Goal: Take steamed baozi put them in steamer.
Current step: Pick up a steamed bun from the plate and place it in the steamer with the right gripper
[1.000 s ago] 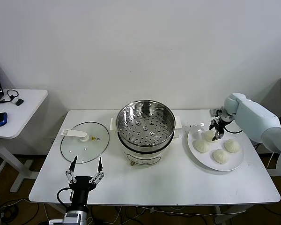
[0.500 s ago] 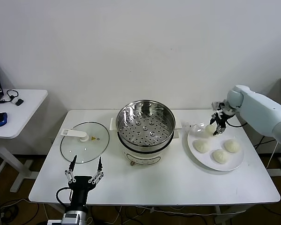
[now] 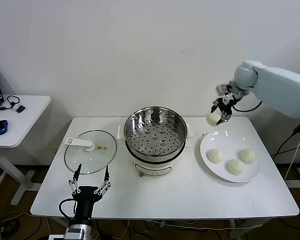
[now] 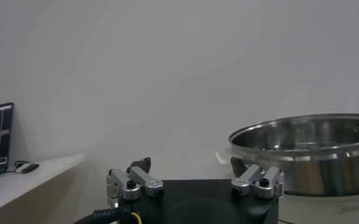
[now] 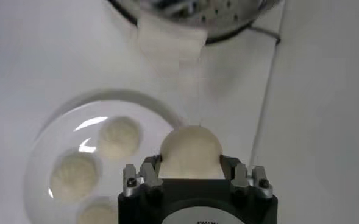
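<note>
On the plate (image 3: 206, 154) — three baozi (image 3: 234, 165); steamer (image 3: 155, 135) empty.

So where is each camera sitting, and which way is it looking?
Head view: up on the robot's head, looking forward and down at the table; shows the left tool open by the glass lid and the right tool holding a baozi.
Left wrist view: on the left arm, low, facing the steamer; shows its own fingers.
Right wrist view: on the right arm, looking down at the plate.
All three show the steamer.
</note>
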